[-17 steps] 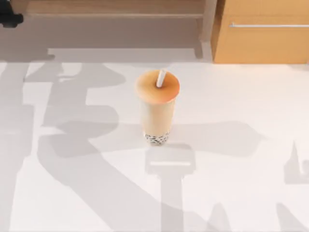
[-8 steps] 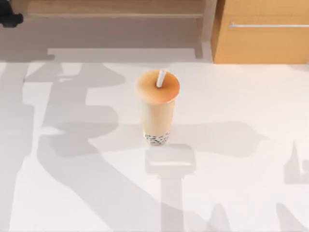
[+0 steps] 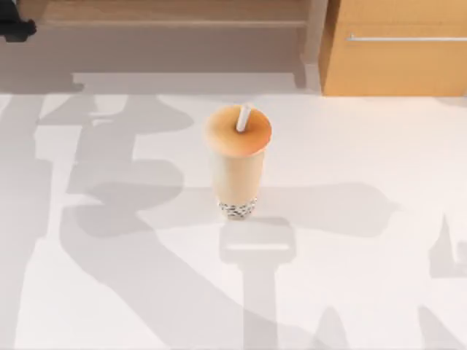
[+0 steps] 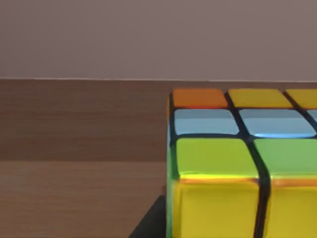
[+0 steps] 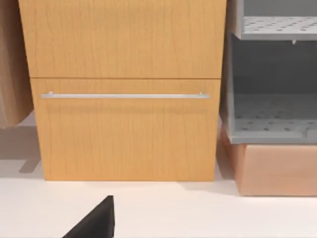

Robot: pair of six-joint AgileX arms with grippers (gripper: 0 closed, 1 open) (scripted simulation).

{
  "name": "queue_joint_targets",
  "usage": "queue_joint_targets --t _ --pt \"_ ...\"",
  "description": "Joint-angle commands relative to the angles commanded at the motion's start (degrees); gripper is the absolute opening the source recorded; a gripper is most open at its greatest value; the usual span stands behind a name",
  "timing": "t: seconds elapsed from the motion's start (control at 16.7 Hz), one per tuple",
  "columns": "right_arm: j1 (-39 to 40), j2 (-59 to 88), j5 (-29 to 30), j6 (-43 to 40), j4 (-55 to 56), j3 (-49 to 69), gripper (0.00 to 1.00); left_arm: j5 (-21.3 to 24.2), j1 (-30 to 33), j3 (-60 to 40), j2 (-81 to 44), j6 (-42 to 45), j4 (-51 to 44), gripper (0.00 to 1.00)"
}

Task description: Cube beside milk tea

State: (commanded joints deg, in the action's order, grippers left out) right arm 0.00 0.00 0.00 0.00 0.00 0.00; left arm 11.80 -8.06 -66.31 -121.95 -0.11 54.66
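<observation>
The milk tea [image 3: 237, 164] stands upright near the middle of the white table, a clear cup with a domed orange lid, a white straw and dark pearls at its base. The cube [image 4: 237, 168] sits very close in the left wrist view, with orange, yellow, pale blue and green squares on a dark grid. It is held off the table with a wooden wall behind it, and a dark fingertip [image 4: 151, 223] of my left gripper shows beside it. A dark piece of my left arm [image 3: 16, 29] sits at the far left back corner. One dark fingertip [image 5: 94, 220] of my right gripper hangs over the table.
A wooden drawer cabinet [image 3: 398, 47] with a metal handle [image 5: 124, 95] stands at the back right. Grey perforated shelves [image 5: 272, 124] sit beside it on a tan base. A low wooden shelf [image 3: 168, 11] runs along the back. Arm shadows cross the table.
The arm shadow on the table's left side has shifted slightly to the right. The milk tea has not moved.
</observation>
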Motion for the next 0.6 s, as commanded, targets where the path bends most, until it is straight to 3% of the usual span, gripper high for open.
queue_joint_targets --t 0.6 --pt "0.0 0.0 0.0 0.0 0.0 0.0 1.00 -0.4 -0.5 -3.7 1.7 -1.5 -3.8 0.00"
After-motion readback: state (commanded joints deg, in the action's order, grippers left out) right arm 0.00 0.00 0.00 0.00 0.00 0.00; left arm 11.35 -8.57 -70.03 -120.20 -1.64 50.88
